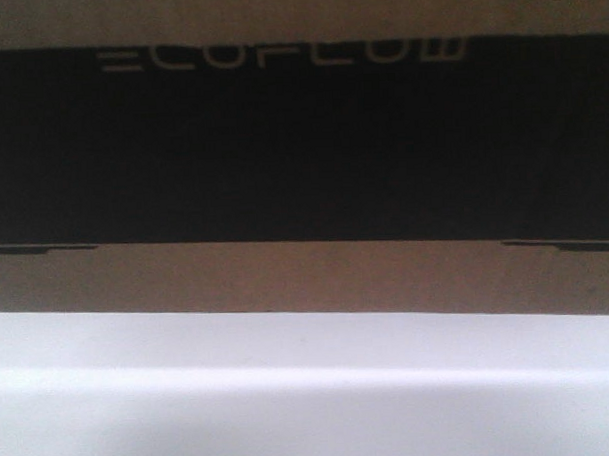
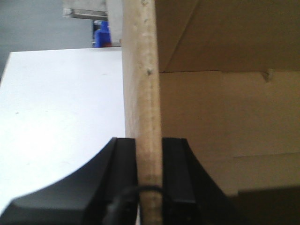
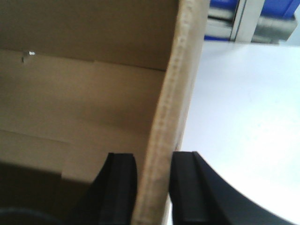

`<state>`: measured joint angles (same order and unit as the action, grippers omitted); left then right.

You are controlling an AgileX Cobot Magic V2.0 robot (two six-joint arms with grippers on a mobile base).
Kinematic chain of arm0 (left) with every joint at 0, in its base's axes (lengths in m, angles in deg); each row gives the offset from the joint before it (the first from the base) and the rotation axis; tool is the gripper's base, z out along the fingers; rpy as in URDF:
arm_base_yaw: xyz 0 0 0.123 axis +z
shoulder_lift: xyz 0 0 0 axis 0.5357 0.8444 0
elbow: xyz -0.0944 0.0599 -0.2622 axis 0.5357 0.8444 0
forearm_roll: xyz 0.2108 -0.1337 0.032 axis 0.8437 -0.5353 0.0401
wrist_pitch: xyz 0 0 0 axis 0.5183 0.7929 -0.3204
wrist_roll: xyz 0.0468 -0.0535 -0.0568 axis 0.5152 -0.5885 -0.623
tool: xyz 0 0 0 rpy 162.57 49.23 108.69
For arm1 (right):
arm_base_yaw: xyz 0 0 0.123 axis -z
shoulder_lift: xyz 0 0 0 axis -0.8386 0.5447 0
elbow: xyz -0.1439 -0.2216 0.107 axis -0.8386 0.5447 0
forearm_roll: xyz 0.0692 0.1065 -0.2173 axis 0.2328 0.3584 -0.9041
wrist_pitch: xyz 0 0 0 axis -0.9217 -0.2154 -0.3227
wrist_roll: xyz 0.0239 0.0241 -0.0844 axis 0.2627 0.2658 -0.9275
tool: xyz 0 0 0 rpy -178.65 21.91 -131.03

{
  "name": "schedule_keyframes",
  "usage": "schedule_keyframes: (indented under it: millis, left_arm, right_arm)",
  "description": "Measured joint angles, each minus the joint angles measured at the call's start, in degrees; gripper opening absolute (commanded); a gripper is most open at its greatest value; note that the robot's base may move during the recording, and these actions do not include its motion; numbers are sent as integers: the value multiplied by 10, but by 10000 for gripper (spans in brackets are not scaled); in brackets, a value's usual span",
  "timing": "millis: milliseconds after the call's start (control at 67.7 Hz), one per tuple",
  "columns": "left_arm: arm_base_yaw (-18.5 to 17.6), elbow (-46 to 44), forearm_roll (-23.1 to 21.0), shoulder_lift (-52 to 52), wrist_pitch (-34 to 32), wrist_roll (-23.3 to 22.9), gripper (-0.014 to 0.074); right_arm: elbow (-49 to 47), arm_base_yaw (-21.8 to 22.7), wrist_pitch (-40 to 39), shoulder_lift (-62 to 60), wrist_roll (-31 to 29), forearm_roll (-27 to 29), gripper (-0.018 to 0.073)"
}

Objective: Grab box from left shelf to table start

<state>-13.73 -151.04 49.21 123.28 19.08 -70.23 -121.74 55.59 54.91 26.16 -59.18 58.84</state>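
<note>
Now, box [image 2: 145, 93] wall between left fingers [image 2: 124, 173], right fingers [image 3: 122, 187] likewise

Front view: 1 line of lettering legible, "ECOFLOW" [image 1: 281, 55], pale stylised capitals, blurred and partly cut at the top edge. It stands on the black printed rectangle [image 1: 302, 148] on the side of the cardboard box [image 1: 306, 278], near the rectangle's upper margin, left of centre.

Left wrist view: no text, labels or numbers legible on the cardboard wall or anything else.

Right wrist view: same; nothing readable. Blue items at the top edge are too blurred to show any marking.
</note>
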Motion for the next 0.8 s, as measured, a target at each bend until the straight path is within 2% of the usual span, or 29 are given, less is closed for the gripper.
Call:
schedule_keyframes:
  millis: [133,236,310,413,591,709,797]
  left_arm:
    - [6,-10,35,41,8,-30,-92]
    - [30,-11,33,75,12,-39,-92]
    - [61,-11,15,101,6,-39,-92]
    - [120,-10,-43,138,-28,-17,-92]
    - [235,-9,-174,210,-84,73,-92]
    - [282,-9,-232,258,-100,117,-92]
    - [300,-9,-256,292,-106,141,-92]
  right_arm:
    - [-24,0,18,79,-14,0,57]
    - [-28,0,24,136,-28,1,57]
    - [-28,0,24,176,-33,2,57]
    - [-28,0,24,221,-34,3,57]
    - [-28,0,5,270,-33,2,57]
    - [-28,0,-7,301,-26,6,57]
    - [-28,0,-13,325,-24,8,57]
